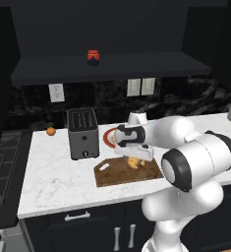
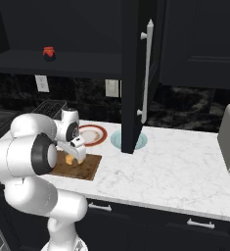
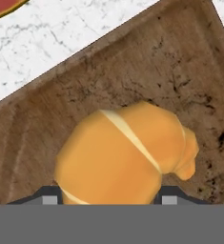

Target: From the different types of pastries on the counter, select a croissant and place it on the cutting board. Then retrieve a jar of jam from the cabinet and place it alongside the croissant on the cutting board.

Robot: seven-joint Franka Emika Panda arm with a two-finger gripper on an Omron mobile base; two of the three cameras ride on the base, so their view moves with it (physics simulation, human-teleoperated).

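The golden-orange croissant (image 3: 127,152) sits between my fingertips, and my gripper (image 3: 108,198) is shut on it. It hangs low over the dark-brown cutting board (image 3: 170,62); I cannot tell whether it touches the wood. From the left base camera, the croissant (image 1: 133,162) is under the hand (image 1: 131,138) at the board's (image 1: 114,176) far right part. From the right, the croissant (image 2: 70,160) is over the board (image 2: 88,168). The jar of jam (image 1: 93,57) (image 2: 49,53) stands on the dark cabinet shelf (image 1: 136,66).
A toaster (image 1: 83,133) stands left of the board, with a small orange fruit (image 1: 50,131) beyond it. A red-rimmed plate (image 2: 92,135) lies behind the board. An open cabinet door (image 2: 136,73) hangs over the counter (image 2: 175,166), above a round teal dish (image 2: 116,139).
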